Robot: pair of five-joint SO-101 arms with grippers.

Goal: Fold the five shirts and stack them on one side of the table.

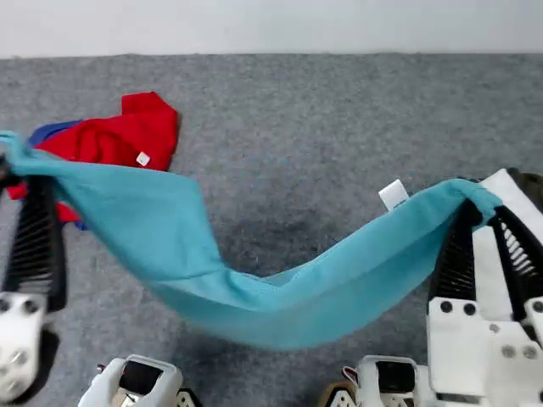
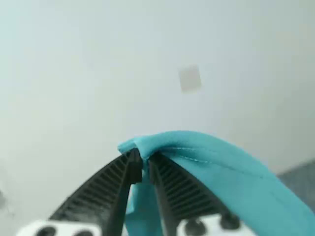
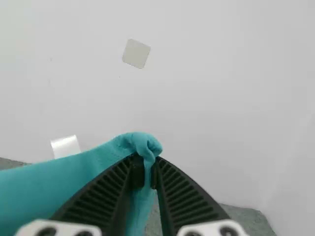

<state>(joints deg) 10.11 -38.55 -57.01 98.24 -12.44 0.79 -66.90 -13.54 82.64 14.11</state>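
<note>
- Left hand (image 2: 142,160) and right hand (image 3: 146,164) each clamp an edge of the teal shirt (image 1: 254,297), which sags between them over the bench (image 1: 339,110).
- A red shirt (image 1: 127,136) lies crumpled at the far left.
- Likely step: spreading the shirt out; next it needs lowering flat, kept taut.

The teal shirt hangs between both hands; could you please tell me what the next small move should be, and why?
Probably draw the left hand and right hand apart to pull the shirt taut before laying it down. Each is shut on one end of it, and its middle sags in a deep curve over the table.
</note>
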